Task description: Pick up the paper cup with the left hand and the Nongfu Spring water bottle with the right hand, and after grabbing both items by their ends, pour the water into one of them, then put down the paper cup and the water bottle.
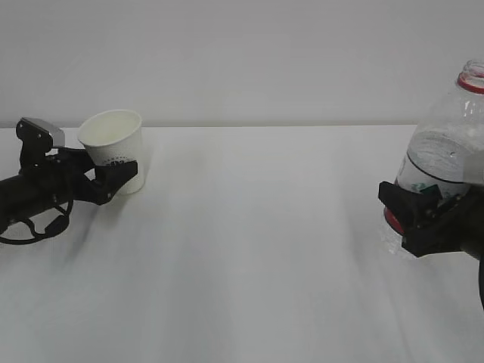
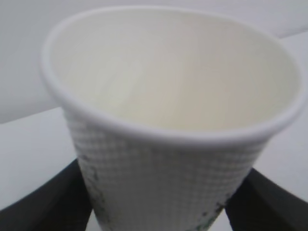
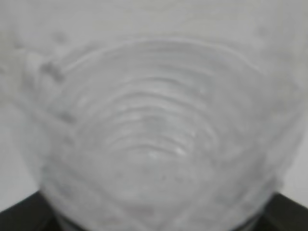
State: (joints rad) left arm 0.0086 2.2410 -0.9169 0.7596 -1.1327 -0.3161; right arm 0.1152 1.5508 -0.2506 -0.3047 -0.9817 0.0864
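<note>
At the left of the frame the left gripper [image 1: 113,178] squeezes the tilted cup [image 1: 113,144]; at the right edge the right gripper [image 1: 414,215] squeezes the bottle [image 1: 446,151]

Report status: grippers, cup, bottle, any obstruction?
Left gripper clamped around paper cup, cup tilted. Right gripper gripping water bottle at label, cap off. Table between them bare.
</note>
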